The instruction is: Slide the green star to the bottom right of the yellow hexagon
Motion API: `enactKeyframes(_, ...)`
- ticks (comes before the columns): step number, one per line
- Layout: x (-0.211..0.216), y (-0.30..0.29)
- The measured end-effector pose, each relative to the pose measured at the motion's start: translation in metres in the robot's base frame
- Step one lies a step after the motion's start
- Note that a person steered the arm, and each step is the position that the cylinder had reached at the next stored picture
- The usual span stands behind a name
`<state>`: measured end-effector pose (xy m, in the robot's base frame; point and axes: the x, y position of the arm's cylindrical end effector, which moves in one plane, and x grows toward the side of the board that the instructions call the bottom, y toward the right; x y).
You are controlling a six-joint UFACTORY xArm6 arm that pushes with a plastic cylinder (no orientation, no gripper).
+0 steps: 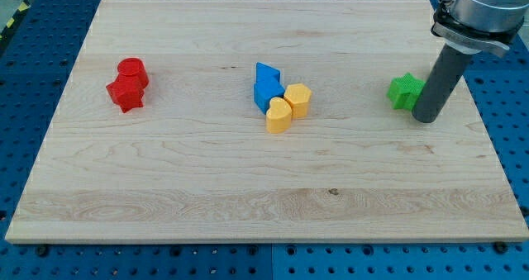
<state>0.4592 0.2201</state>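
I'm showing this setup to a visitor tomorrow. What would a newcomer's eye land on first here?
Probably my tip at the view's right, right beside the green star. Next, the tight middle cluster: two blue blocks against the yellow hexagon and a yellow heart-like block. Two red blocks sit at the left.

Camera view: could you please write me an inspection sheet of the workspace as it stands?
Surface: wooden board, lying on a blue perforated table.
Job's things: green star at the view's right; yellow hexagon near the middle, touching a yellow heart-like block.
Clutter: blue triangle and blue block just left of the yellow pair; red cylinder and red star together at the view's left.
Gripper: none fitted; my tip rests at the green star's right side, seemingly touching.
Cables: nothing seen.
Surroundings: yellow-black striped tape at the view's top left.
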Motion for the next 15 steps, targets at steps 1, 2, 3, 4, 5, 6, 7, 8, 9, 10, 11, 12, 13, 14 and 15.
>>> enactKeyframes(1,-0.008,0.042)
enactKeyframes(2,-0.044,0.067)
enactKeyframes(3,-0.066,0.054)
enactKeyframes(4,-0.064,0.015)
enactKeyframes(5,-0.037,-0.024)
enactKeyframes(6,-0.004,-0.053)
enactKeyframes(7,0.001,-0.060)
enactKeyframes(8,-0.002,-0.032)
enactKeyframes(9,0.009,-0.026)
enactKeyframes(10,0.026,-0.051)
enactKeyframes(11,0.034,-0.087)
enactKeyframes(12,0.035,-0.100)
enactKeyframes(13,0.035,-0.101)
enactKeyframes(14,0.031,-0.079)
enactKeyframes(15,0.004,-0.055)
